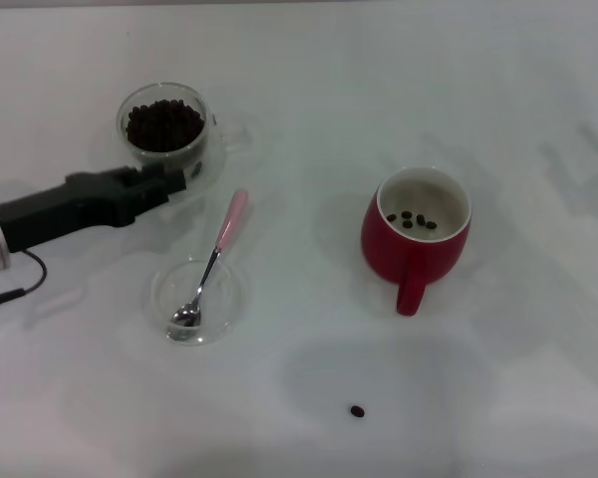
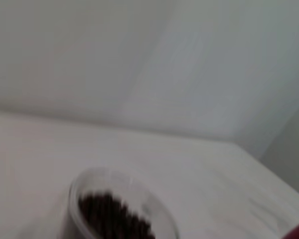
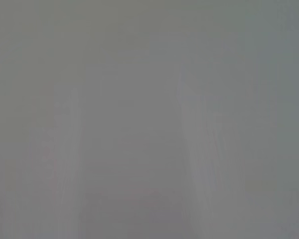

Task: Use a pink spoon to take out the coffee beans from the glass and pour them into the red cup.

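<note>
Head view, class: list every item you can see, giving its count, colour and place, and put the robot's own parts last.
glass: one, clear, far left of the table, full of beans
coffee beans in the glass: many, dark brown
pink spoon: one, metal with a pink handle, bowl resting in the dish, handle leaning out over its rim toward the glass
glass dish: one, clear, shallow, nearer than the glass
red cup: one, dark red with a cream inside, right of the spoon, handle toward the camera
beans in the red cup: about five, dark
loose bean: one, dark, on the table near the front
table: one, white
left hand: one, black, against the glass's near side
right hand: not in view
</note>
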Controlling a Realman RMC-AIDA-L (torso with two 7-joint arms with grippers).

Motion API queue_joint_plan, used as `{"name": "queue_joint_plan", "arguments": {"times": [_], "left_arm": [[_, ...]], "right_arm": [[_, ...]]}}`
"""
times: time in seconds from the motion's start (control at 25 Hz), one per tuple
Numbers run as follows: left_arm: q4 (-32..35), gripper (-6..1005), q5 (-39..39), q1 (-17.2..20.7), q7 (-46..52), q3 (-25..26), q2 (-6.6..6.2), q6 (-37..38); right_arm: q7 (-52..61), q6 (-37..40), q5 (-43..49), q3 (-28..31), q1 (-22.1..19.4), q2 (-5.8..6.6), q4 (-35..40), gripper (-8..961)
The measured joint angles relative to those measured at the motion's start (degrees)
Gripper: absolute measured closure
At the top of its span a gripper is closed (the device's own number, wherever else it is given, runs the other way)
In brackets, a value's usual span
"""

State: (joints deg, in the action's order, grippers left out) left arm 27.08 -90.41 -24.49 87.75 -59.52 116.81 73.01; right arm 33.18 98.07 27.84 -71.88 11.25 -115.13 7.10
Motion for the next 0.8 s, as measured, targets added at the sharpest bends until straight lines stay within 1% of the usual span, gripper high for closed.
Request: {"name": "queue_joint_plan", "arguments": {"times": [0.08, 0.16, 0.24, 0.28, 0.36, 0.4, 0.44, 0.48, 0.52, 0.6, 0.68, 0.72, 0.76, 0.8], "left_arm": [[0.04, 677, 0.02, 0.15, -4.36, 2.86, 0.3, 1.49], [0.06, 638, 0.05, 0.38, -10.39, 7.96, 1.0, 3.61], [0.07, 598, 0.14, 0.47, -15.19, 11.94, 1.49, 4.88], [-0.01, 597, 0.69, 0.5, -18.53, 14.54, 1.78, 5.3], [-0.33, 596, 2.29, 0.68, -22.27, 16.36, 1.96, 5.41], [-0.33, 595, 2.29, 0.68, -22.27, 16.36, 1.96, 5.41], [-0.61, 594, 4.45, 0.93, -25.44, 17.05, 2.01, 5.41], [-1.28, 594, 9.7, 1.84, -31.02, 17.25, 2.1, 5.38], [-1.28, 594, 9.7, 1.84, -31.02, 17.25, 2.1, 5.38], [-2.79, 594, 16.46, 2.67, -37.79, 17.25, 2.18, 5.21], [-5.69, 595, 24.09, 2.91, -45.1, 17.25, 2.15, 4.83], [-5.69, 595, 24.09, 2.91, -45.1, 17.25, 2.15, 4.83], [-7.69, 595, 29.45, 2.95, -49.22, 17.28, 2.13, 4.49], [-8.4, 595, 31.48, 2.98, -50.79, 17.3, 2.15, 4.27]], "right_arm": [[0.01, -0.01, -0.1, 0.12, 0.0, 0.01, 0.02, 319], [0.02, -0.01, -0.25, 0.2, 0.0, 0.05, 0.03, 319], [0.02, -0.01, -0.3, 0.3, -0.02, 0.07, 0.09, 319], [-0.04, 0.0, -0.31, 0.38, -0.05, 0.07, 0.14, 319], [-0.27, 0.05, -0.33, 0.79, -0.07, 0.09, 0.19, 319], [-0.39, 0.02, -0.35, 1.16, -0.07, 0.09, 0.2, 319], [-0.46, -0.02, -0.38, 1.58, -0.06, 0.09, 0.22, 319], [-0.58, -0.07, -0.39, 2.07, -0.05, 0.12, 0.27, 319], [-0.75, -0.09, -0.42, 2.58, -0.03, 0.17, 0.36, 319], [-1.26, -0.1, -0.43, 3.76, 0.02, 0.22, 0.74, 319], [-1.83, -0.09, -0.44, 5.37, 0.11, 0.23, 0.94, 319], [-2.06, -0.1, -0.43, 6.12, 0.16, 0.21, 0.97, 319], [-2.31, -0.11, -0.43, 7.08, 0.3, 0.19, 0.98, 319], [-2.47, -0.2, -0.43, 8.01, 0.47, 0.17, 0.98, 319]]}}
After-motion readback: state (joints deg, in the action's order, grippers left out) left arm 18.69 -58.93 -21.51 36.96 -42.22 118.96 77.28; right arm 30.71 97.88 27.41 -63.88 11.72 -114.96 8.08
